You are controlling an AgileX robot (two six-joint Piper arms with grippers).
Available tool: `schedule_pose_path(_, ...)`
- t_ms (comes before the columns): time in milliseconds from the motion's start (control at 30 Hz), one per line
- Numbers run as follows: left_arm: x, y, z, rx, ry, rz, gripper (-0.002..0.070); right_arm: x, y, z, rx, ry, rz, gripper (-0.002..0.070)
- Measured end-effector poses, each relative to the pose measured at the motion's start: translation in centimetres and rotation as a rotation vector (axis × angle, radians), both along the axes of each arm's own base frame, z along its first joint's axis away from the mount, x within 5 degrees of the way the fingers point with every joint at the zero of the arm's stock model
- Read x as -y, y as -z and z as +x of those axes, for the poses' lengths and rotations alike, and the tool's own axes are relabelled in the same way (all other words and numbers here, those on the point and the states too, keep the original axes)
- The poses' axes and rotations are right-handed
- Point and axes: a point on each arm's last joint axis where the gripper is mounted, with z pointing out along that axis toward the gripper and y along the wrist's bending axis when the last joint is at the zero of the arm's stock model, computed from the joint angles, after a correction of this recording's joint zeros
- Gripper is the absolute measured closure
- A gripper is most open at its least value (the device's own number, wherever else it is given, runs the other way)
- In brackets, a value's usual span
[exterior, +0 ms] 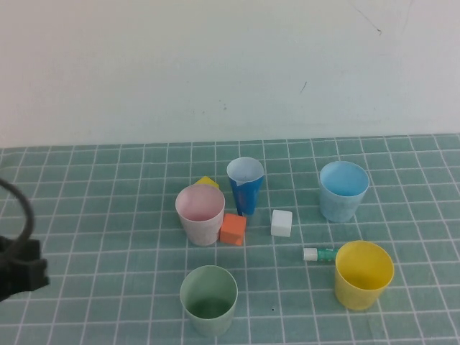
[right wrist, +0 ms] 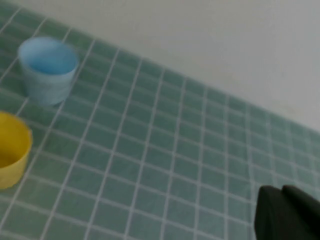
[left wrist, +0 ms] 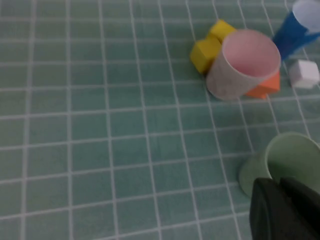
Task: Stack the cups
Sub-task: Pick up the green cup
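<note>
Four wide plastic cups stand apart on the green checked table (exterior: 86, 215): pale pink cup (exterior: 200, 213), sage green cup (exterior: 208, 299), light blue cup (exterior: 343, 190) and yellow cup (exterior: 363, 274). The left end effector (left wrist: 281, 207) hangs closed and empty high over the table's left edge. The right end effector (right wrist: 285, 212) is closed and empty too, away from the cups.

place: lab test bench | cues: gridded green mat (exterior: 108, 215); bare white wall (exterior: 215, 65)

Light is even, bright and diffuse, and the cups cast only faint, soft shadows on the table (exterior: 108, 208). Both wrist views are soft, and the dark jaws at their edges are blurred, out of focus.
</note>
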Motion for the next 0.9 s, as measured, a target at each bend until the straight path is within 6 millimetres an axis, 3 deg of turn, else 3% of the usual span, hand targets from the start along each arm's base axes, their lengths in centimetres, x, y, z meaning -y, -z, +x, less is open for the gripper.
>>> schedule_pose_path(267, 2.8, 3.7, 5.5, -0.246, 0.255, -0.105, 0.0677, -1.7, 2.4, 2.5, -0.241, -0.218, 0.055, 0.0679)
schedule_pose_path(600, 8.7, 7.7, 7.8, -0.345, 0.47, 0.036, 0.0662, -2.1, 2.6, 3.1, -0.24, -0.274, 0.065, 0.0679)
schedule_pose_path(700, 10.6, 8.1, 8.4, -0.365, 0.511, 0.091, 0.0572, -2.1, 2.5, 3.1, -0.236, -0.273, 0.067, 0.0679)
schedule_pose_path(900, 12.4, 8.4, 10.6, -0.361, 0.543, 0.153, 0.0206, -2.1, 2.5, 3.2, -0.232, -0.274, 0.072, 0.0679)
